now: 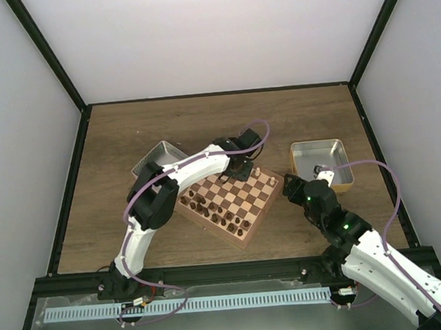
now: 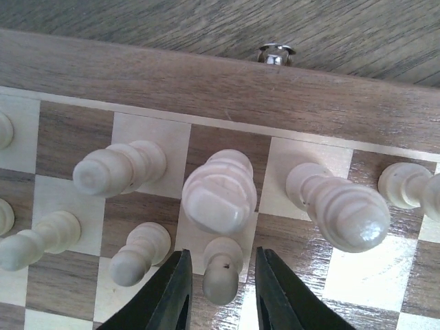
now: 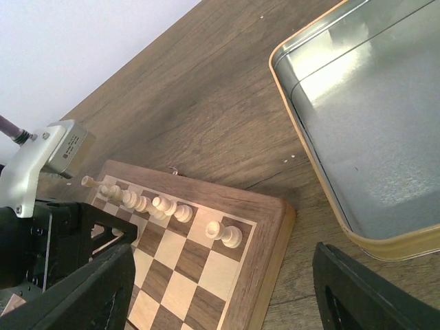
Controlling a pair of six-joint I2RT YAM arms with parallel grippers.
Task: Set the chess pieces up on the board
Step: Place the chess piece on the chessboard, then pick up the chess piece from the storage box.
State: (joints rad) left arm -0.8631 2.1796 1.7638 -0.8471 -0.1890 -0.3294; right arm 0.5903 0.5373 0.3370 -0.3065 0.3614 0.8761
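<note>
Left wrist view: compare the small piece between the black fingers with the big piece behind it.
The small piece has a plain round head; the big piece has a broad slotted head. The small piece sits between the fingers of the left gripper; the big piece stands beyond them. Both are pale wood.

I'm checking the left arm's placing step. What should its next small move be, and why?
Probably lift the left end effector straight up. The pawn stands upright on the board between the jaws with a sliver of gap on each side, so it looks let go. Taller pieces crowd close ahead, so a sideways move might topple something.
</note>
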